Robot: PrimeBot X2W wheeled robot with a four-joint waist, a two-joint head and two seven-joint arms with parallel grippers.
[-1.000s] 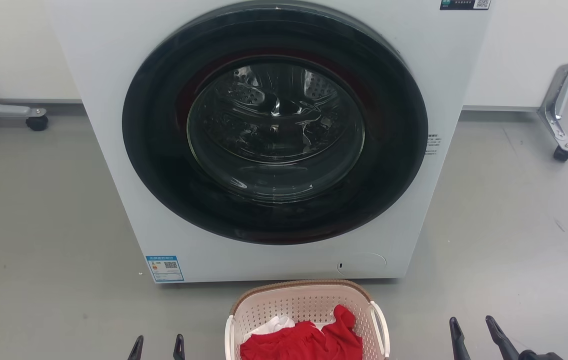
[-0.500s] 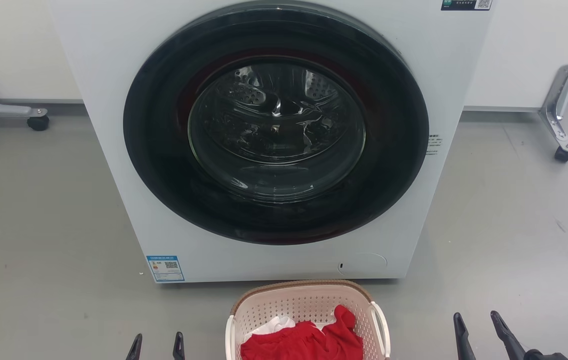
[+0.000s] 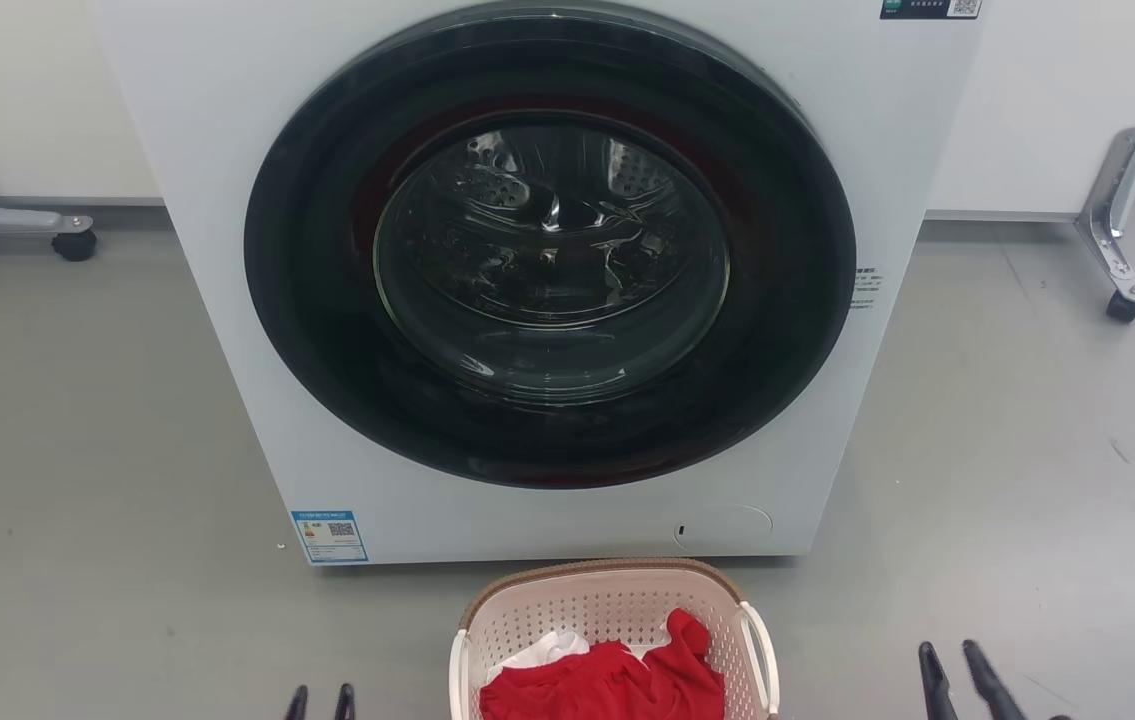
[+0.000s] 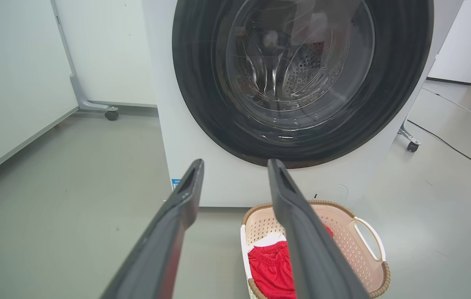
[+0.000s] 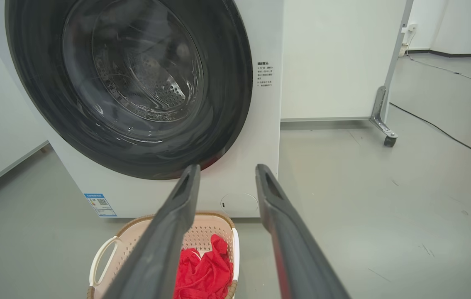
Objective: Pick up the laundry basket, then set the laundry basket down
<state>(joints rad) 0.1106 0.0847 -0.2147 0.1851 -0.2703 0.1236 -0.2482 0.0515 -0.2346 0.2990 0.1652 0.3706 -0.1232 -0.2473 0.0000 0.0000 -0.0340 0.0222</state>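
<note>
Looking down from the head view, I record the laundry basket point(image 3: 617, 608) standing on the grey floor point(image 3: 77, 450), just before the white washer point(image 3: 207, 250) and below its shut round door point(image 3: 552, 260). A red garment point(image 3: 607, 688) and a white cloth point(image 3: 545, 650) lie inside it. My left tool point(image 3: 321, 702) shows as two fingertips to the basket's left, my right tool point(image 3: 949, 665) likewise to its right; both are clear of the basket. A blue label point(image 3: 330, 537) sits low on the washer's front.

Left wrist view: my left tool's fingers stand well apart with nothing between them. This view adds the basket's loop handle point(image 4: 368, 237) on the far side and its brown rim.

Right wrist view: my right tool's fingers are also spread and hold nothing. Also seen here: a printed notice point(image 5: 264, 74) on the washer's front edge and a cable point(image 5: 438, 128) across the floor.
</note>
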